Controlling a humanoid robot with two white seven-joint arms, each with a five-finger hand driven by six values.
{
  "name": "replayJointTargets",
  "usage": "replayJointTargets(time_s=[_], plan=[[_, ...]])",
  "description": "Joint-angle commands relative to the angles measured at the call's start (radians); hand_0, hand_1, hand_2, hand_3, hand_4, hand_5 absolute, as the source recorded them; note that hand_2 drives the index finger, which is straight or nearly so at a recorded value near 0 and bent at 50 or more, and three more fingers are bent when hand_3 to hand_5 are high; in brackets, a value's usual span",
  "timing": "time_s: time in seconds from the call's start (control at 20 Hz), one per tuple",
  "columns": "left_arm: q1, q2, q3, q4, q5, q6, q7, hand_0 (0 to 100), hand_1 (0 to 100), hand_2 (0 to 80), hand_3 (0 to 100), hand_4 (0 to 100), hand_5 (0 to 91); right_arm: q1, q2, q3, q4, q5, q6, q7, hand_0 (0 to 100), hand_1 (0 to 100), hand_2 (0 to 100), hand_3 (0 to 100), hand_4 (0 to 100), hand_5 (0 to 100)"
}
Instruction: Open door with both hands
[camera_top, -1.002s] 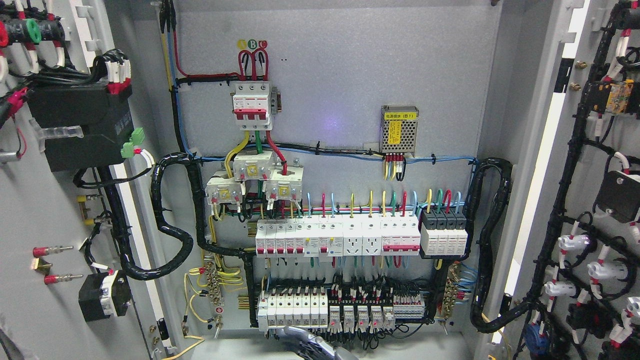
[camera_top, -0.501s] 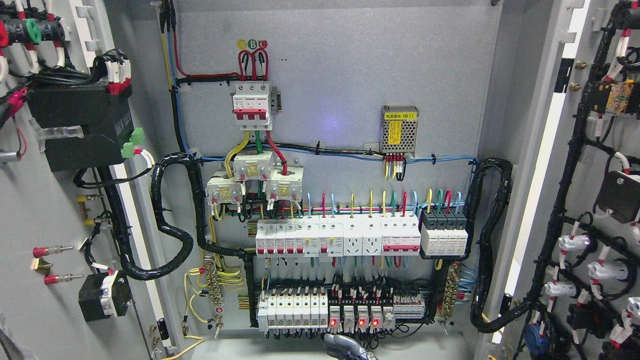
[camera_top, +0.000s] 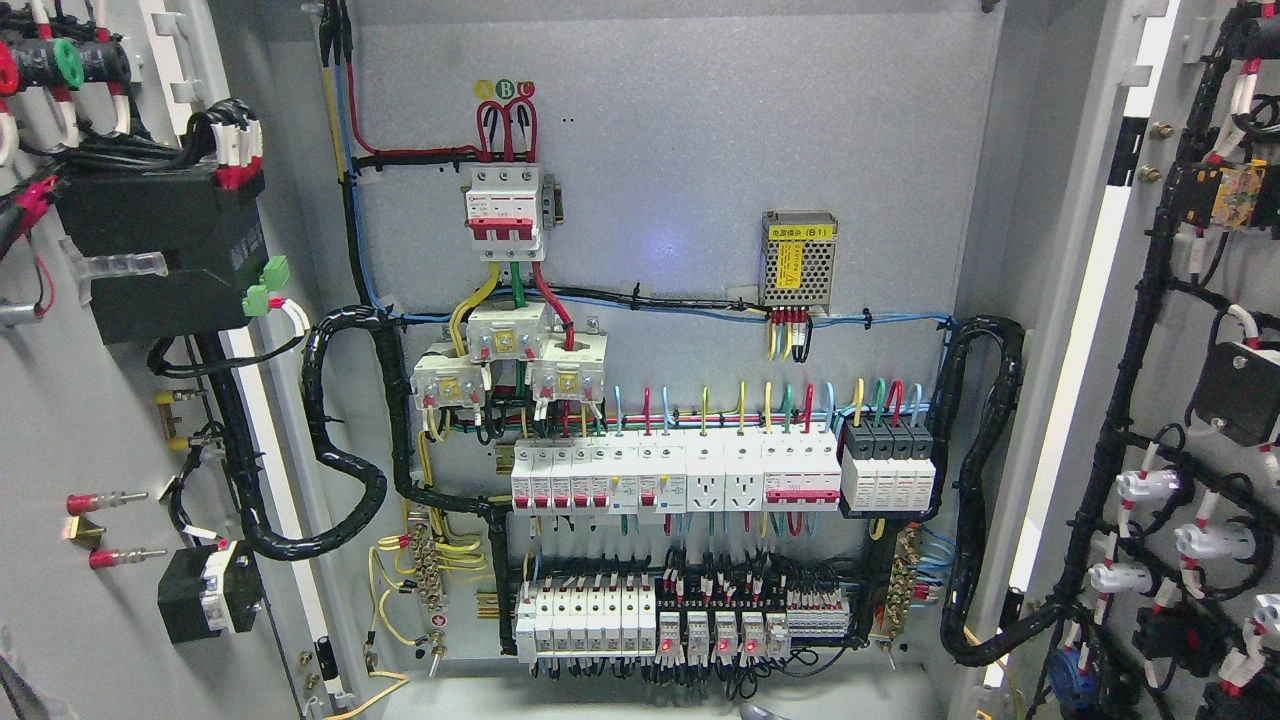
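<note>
Both doors of the grey electrical cabinet stand swung wide. The left door (camera_top: 70, 420) shows its inner face with black modules and cable bundles. The right door (camera_top: 1090, 330) shows wired switches and lamps on its inner face. Between them lies the back panel (camera_top: 680, 150) with a red-and-white main breaker (camera_top: 505, 212) and rows of breakers (camera_top: 680, 478). A small grey sliver of a hand (camera_top: 762, 712) shows at the bottom edge, just right of the middle. It touches neither door, and I cannot see which side its arm comes from.
A perforated power supply (camera_top: 798, 258) sits on the back panel. Thick black cable conduits (camera_top: 345, 470) loop from the panel to each door. Relays with red lights (camera_top: 715, 635) line the bottom row, just above the hand.
The hand at the bottom edge has slid to the right and sunk almost out of the picture. Red lights have come on at the bottom relays. The doors have not moved.
</note>
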Motion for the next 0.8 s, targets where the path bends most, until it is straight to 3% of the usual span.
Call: replayJointTargets(time_s=[0.0, 0.25, 0.75], plan=[[-0.068, 0.0, -0.007, -0.042, 0.009, -0.006, 0.002, 0, 0, 0.0, 0, 0, 0.0, 0.06, -0.031, -0.108, -0.044, 0.0, -0.066, 0.004, 19, 0, 0, 0, 0, 0], [-0.114, -0.003, -0.007, -0.045, 0.008, -0.022, 0.002, 0, 0, 0.0, 0, 0, 0.0, 0.071, -0.021, -0.175, -0.044, -0.087, -0.132, 0.004, 19, 0, 0, 0, 0, 0], [-0.183, -0.003, 0.044, -0.049, 0.02, -0.048, 0.004, 0, 0, 0.0, 0, 0, 0.0, 0.082, -0.029, -0.289, -0.042, -0.215, -0.166, 0.003, 19, 0, 0, 0, 0, 0]])
